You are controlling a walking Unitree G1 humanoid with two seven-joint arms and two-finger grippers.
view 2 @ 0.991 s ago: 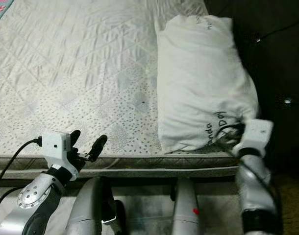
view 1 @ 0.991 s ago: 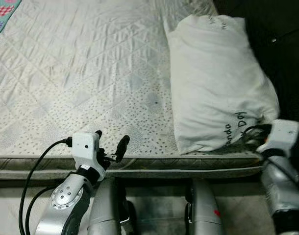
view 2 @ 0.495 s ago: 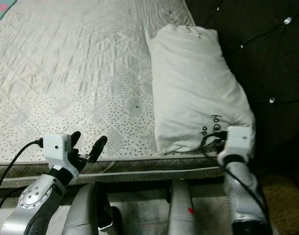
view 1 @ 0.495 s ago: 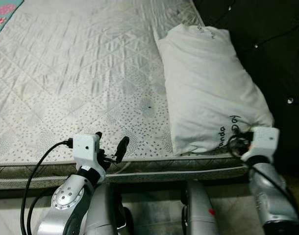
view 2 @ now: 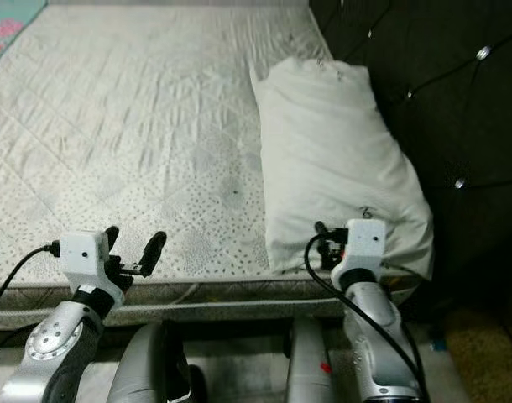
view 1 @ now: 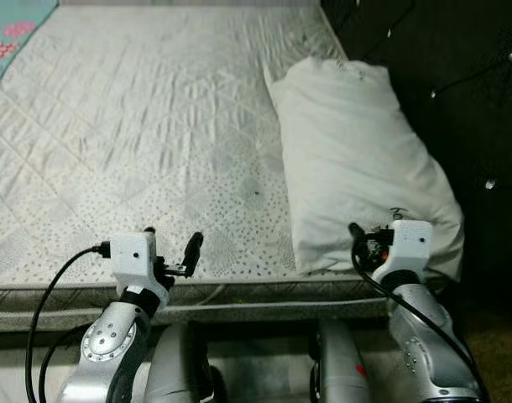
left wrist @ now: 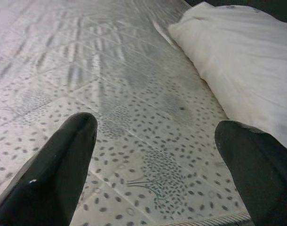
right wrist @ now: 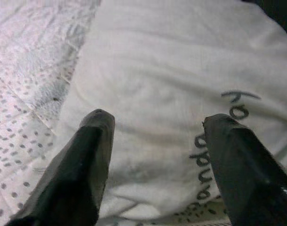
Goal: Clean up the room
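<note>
Facing pillow (right wrist: 181,84) lettering, right pincer (right wrist: 157,165) spread above mattress (view 1: 138,126)

One bare quilted mattress (view 1: 138,143) lies across the scene, with one white pillow (view 1: 361,159) at about 2 o'clock along its right side. One dark tufted headboard (view 1: 457,92) rises at 3 o'clock. One strip of patterned bedding (view 1: 13,29) shows at 10 o'clock. Two grippers are counted: the left gripper (view 1: 170,248) at 7 o'clock and the right gripper (right wrist: 155,155) at 5 o'clock, both with fingers spread.
</note>
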